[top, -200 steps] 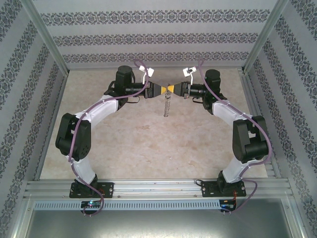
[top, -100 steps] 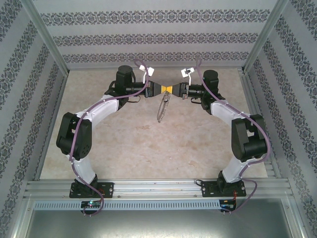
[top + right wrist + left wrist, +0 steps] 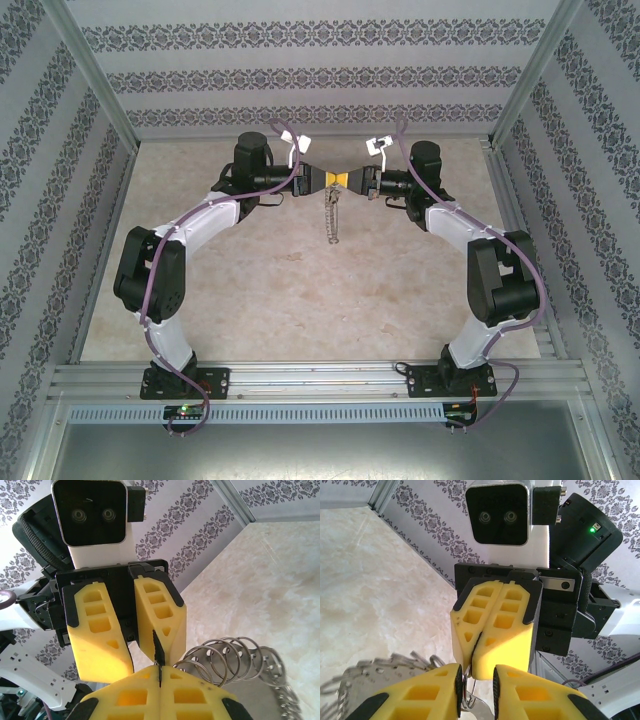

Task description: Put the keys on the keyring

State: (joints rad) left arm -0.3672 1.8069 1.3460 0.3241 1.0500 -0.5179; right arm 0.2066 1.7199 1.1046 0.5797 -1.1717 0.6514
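Keyring: we see the keyring [image 3: 331, 218] hanging as a thin silvery strand just above the middle of the top view. Its top is at the spot where the two grippers meet, and its lower end is over the table [image 3: 250, 290].
Ring wire: in the left wrist view, thin wire loops [image 3: 466, 689] stand at the bottom centre, in the gap between that arm's own fingers, close to the finger on the frame's left.
Tabs: flat silvery tabs [image 3: 375, 672] fan out at the lower left of the same view.
Coils: in the right wrist view, several wire hoops [image 3: 227, 655] lie side by side at the lower right, just beside that arm's own fingers.
Left gripper: the left gripper [image 3: 334, 180] has its fingers apart with a narrow gap between them. From the right wrist view its two yellow fingers [image 3: 95, 630] are clearly separated.
Right gripper: the right gripper [image 3: 347, 180] is pressed together, pad against pad. A dark sliver [image 3: 158, 652] rises from the seam; we cannot tell what it is.
Meeting: the grippers are tip to tip and level with each other.
Surroundings: patterned walls [image 3: 320, 80] enclose the table.
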